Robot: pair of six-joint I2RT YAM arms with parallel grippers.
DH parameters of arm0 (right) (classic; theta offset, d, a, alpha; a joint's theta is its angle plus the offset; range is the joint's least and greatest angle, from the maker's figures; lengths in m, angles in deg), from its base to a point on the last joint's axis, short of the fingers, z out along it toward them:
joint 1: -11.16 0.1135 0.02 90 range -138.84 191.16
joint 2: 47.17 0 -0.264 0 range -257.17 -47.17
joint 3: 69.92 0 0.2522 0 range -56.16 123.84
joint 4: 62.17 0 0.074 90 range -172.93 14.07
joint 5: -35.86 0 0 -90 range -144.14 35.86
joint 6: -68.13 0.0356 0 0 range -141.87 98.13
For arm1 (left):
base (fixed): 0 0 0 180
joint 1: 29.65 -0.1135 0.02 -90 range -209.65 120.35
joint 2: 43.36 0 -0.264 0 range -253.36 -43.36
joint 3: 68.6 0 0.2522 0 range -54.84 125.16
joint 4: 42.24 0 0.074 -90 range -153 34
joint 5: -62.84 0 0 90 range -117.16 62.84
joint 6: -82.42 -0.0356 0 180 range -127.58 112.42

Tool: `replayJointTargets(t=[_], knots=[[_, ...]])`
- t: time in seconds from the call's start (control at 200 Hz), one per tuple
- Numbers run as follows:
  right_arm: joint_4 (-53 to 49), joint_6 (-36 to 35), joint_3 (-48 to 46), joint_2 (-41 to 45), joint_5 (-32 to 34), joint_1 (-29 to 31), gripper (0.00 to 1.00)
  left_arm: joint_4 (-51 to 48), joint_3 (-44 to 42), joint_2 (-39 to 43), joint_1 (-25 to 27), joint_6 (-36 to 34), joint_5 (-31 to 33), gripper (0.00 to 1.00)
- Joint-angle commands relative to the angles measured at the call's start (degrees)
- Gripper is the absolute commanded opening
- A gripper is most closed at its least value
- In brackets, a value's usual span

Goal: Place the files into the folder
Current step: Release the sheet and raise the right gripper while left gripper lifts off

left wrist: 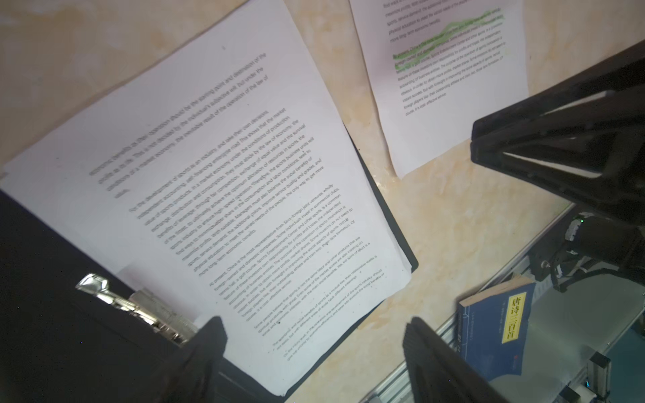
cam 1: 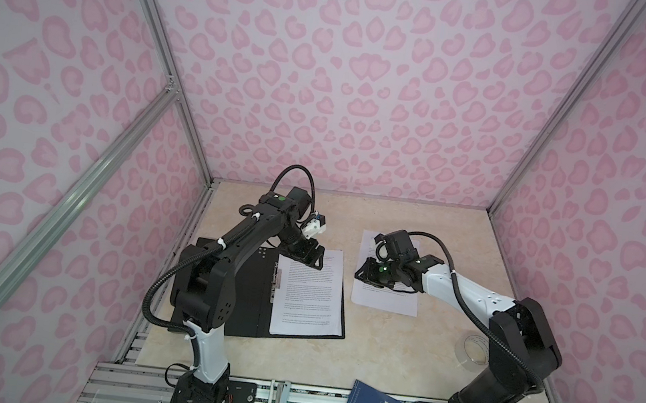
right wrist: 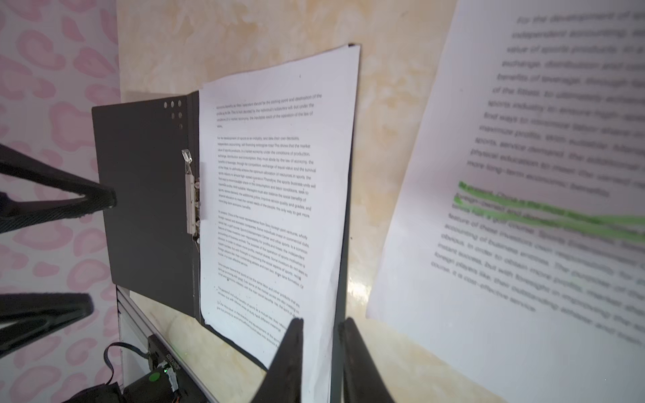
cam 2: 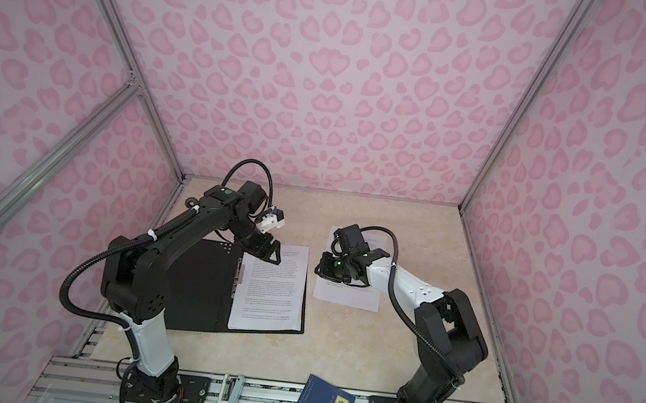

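The left pincer (left wrist: 314, 322) and right pincer (right wrist: 321, 319) are both released and empty, with filed paper (cam 1: 308, 293) in the open folder (cam 1: 248, 285) beneath the left and one loose sheet (cam 1: 384, 302) beneath the right yet to file.

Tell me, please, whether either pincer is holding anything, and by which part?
Nothing is held. The left pincer stands open above the sheets in the folder; the right pincer shows a narrow empty gap over the loose sheet.

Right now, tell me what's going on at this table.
The black folder lies open with printed paper on its right half. The left gripper hovers open over that paper's far end. The right gripper, jaws slightly apart and holding nothing, hovers over a green-highlighted sheet lying loose on the table beside the folder.
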Motion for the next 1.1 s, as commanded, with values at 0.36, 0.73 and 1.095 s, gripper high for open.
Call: replayJointTargets(t=[0.36,0.73,1.095], knots=[[8.2,-2.1,10.3,-18.0,-1.9,-2.5,0.28,4.9,-10.3,0.2,-13.9,3.7,-3.3,0.85],[8.7,-1.9,16.5,-25.8,-3.4,-3.1,0.28,5.9,-10.6,-3.8,-14.3,2.8,-3.4,0.84],[6.0,-3.4,23.2,-30.8,-5.4,-3.0,0.27,5.7,-10.1,-6.2,-14.5,2.8,-5.1,0.82]])
